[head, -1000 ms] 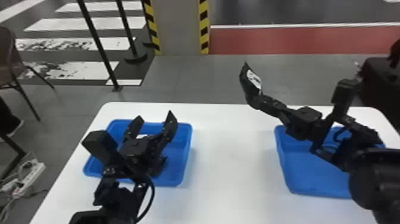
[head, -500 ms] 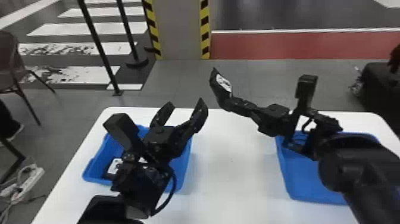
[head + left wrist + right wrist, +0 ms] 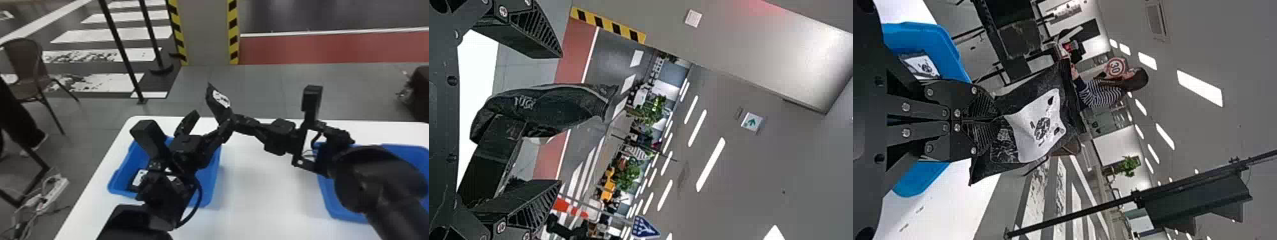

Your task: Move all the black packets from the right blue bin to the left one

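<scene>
My right gripper (image 3: pixel 230 119), above the table between the bins, is shut on a black packet (image 3: pixel 219 98) with a white label; in the right wrist view the shut gripper (image 3: pixel 995 120) pinches the edge of this packet (image 3: pixel 1045 125). My left gripper (image 3: pixel 208 123) is open over the left blue bin's (image 3: pixel 211 178) right part, close beside the held packet. Within the left wrist view, the packet (image 3: pixel 554 109) shows between the spread fingers of that gripper (image 3: pixel 556 120). Another labelled packet (image 3: pixel 139 178) lies in the left bin, partly behind the left arm.
The right blue bin (image 3: pixel 343 212) stands at the table's right, largely covered by the right arm. White table (image 3: pixel 265 204) surface lies between the bins. A chair (image 3: pixel 25 67) and black posts stand on the floor beyond.
The right gripper has moved left with the packet in it. The left gripper has shifted right, and the two are now close together.
</scene>
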